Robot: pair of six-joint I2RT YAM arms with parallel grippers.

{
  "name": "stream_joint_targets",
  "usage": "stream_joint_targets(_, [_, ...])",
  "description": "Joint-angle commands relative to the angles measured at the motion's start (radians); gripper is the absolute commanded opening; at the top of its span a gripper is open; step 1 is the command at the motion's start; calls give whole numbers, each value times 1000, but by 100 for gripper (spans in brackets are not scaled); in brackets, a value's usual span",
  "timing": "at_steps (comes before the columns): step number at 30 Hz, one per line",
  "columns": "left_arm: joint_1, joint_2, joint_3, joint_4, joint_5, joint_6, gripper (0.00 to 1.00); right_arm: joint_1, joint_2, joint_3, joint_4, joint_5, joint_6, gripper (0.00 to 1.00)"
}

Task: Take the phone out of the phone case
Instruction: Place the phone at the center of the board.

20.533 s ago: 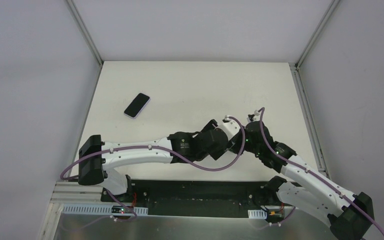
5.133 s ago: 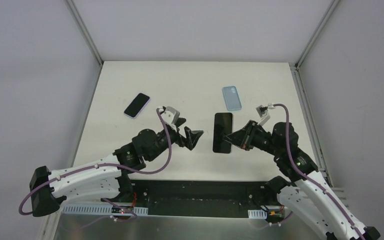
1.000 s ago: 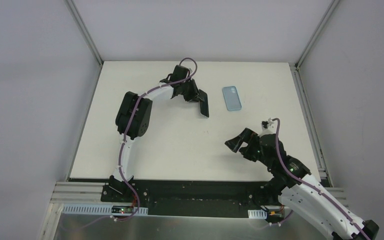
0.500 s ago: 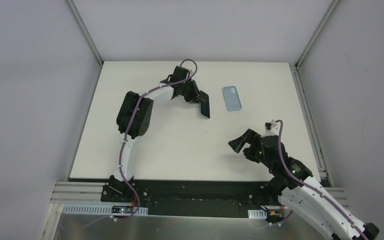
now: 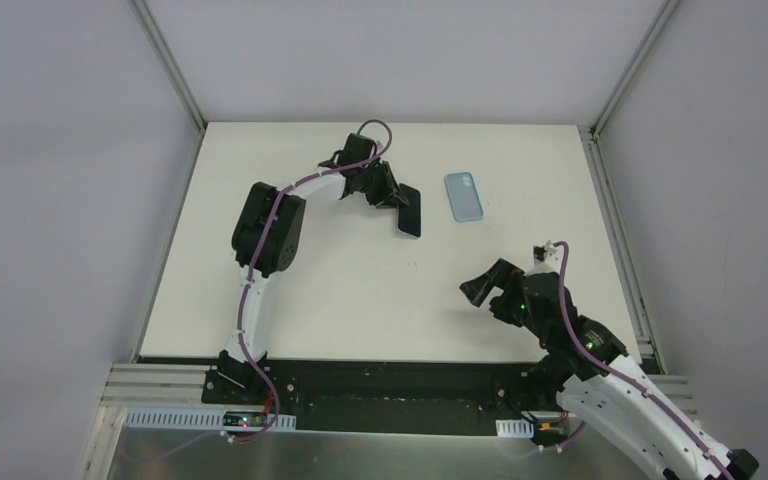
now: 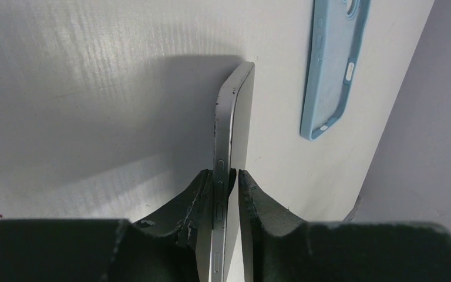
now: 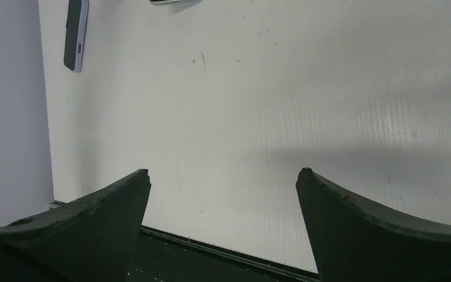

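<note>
The bare black phone (image 5: pixel 411 215) is at the far middle of the table, tilted on its long edge with its far end on the surface. In the left wrist view its metal side (image 6: pixel 228 117) runs between the fingers of my left gripper (image 6: pixel 229 172). The left finger touches it and a thin gap shows at the right finger, so the gripper is slightly open. The empty light-blue phone case (image 5: pixel 464 196) lies flat just right of the phone, inside up (image 6: pixel 335 64). My left gripper (image 5: pixel 397 197) reaches there from the left. My right gripper (image 5: pixel 487 283) hovers wide open and empty (image 7: pixel 223 173) at the near right.
A second phone in a lilac case (image 7: pixel 75 32) lies at the left of the table; in the top view the left arm's black link (image 5: pixel 265 225) covers it. White walls and metal rails (image 5: pixel 615 230) bound the table. The black base rail (image 5: pixel 390 385) runs along the near edge.
The left jaws have eased apart slightly and the phone has tipped from standing on edge towards lying flat. The right gripper has drifted a little to the right, still wide open.
</note>
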Motion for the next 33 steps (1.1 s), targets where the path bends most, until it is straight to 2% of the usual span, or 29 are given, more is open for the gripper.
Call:
stream_joint_targets(1, [15, -46, -12, 27, 8, 18, 22, -6, -12, 41, -9, 27, -16, 99])
stream_joint_targets(10, [31, -80, -67, 28, -1, 49, 25, -6, -13, 40, -13, 22, -11, 99])
stream_joint_targets(16, [38, -87, -80, 27, 4, 58, 34, -7, -16, 41, -16, 23, -9, 99])
stream_joint_targets(22, [49, -123, -123, 26, -4, 77, 50, -7, -14, 45, -18, 25, -10, 99])
stream_joint_targets(27, [92, -214, -202, 25, -36, 132, 59, -8, -9, 40, -12, 23, -11, 99])
stream_joint_targets(30, [141, -266, -237, 25, -74, 109, 60, -7, -9, 39, -11, 24, -14, 99])
stream_joint_targets(33, [210, -353, -305, 26, -183, 52, 59, -9, -14, 37, -10, 25, -17, 99])
